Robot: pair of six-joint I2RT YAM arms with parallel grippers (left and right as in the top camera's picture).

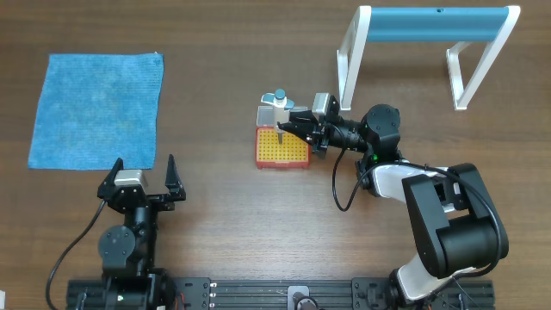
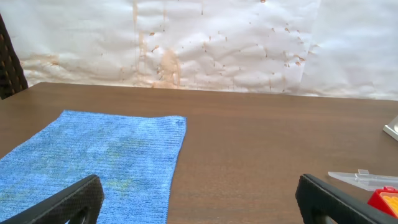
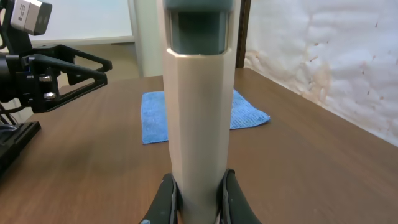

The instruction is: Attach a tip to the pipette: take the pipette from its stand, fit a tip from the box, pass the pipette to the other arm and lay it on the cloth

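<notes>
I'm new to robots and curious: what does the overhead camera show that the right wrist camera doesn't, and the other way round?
From above: the tip box and the white-and-blue stand. From the wrist: the pale wall and, close up, the right end effector clamping the pipette. Shared: the blue cloth, the pipette and the open left end effector.

Nubby cloth (image 1: 96, 110) — matt wood table (image 1: 224, 224)

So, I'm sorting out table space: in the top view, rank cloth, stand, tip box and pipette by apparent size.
Largest: cloth and stand, similar; the stand rises toward the camera, so unranked.
Then tip box.
Smallest: pipette, seen end-on.
</notes>
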